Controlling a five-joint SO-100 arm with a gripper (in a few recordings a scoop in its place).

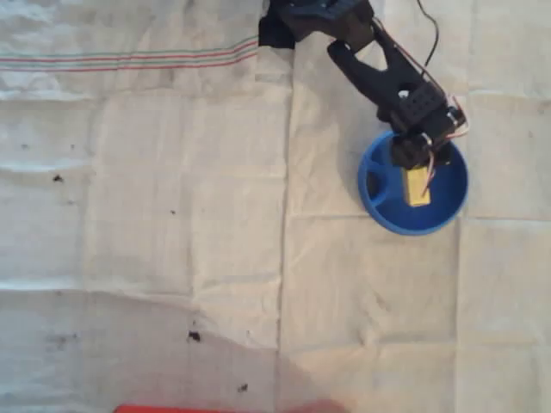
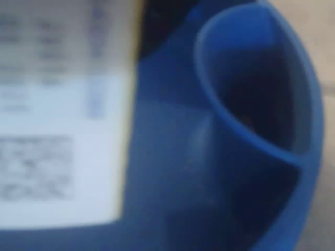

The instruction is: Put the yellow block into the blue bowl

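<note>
Gripper [image 1: 419,172]: over the blue bowl [image 1: 379,206], pointing down into it in the overhead view. Yellow block [image 1: 418,187]: inside the bowl's rim, directly under the gripper tip, long axis running away from the arm. Grip state: the jaws still hold it. Tabletop [image 1: 172,215]: cloth-covered.

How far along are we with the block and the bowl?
Done: the yellow block is carried over and sits inside the blue bowl. In hand: the gripper is down in the bowl at the block; it still grips it. Left: let go, then lift the arm clear.
</note>
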